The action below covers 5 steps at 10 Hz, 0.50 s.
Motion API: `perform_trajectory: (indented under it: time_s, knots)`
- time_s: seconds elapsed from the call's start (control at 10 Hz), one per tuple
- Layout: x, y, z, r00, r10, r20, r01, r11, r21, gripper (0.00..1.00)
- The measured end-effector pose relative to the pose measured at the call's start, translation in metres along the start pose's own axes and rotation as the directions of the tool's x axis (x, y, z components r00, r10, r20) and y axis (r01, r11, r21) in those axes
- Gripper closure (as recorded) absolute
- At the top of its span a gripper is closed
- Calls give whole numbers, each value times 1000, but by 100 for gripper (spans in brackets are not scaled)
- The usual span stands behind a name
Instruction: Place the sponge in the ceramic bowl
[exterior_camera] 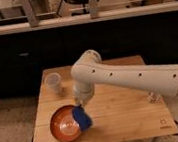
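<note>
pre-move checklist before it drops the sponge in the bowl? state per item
1. Sponge fully over ceramic bowl: not ok, it hangs tilted at the bowl's right rim, partly outside.
2. Gripper position: ok, just above the sponge at that rim.
3. Grip on sponge: ok, the shut jaws pinch its top edge.
4. Bowl upright on table: ok.
5. Cup out of the way: ok, it stands behind the bowl, apart from it.

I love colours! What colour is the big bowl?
The round ceramic bowl is glossy orange-red; camera view. Jaws hover over its right rim.
</note>
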Motion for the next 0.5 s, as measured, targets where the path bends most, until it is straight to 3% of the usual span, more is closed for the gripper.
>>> perform_trajectory:
  time_s: [0.3,0.5]
  knots:
    - [-8,-11,9,999,-32,9,32,999,-8,100]
    - [-21,-32,21,999,-52,12,52,999,-12,100]
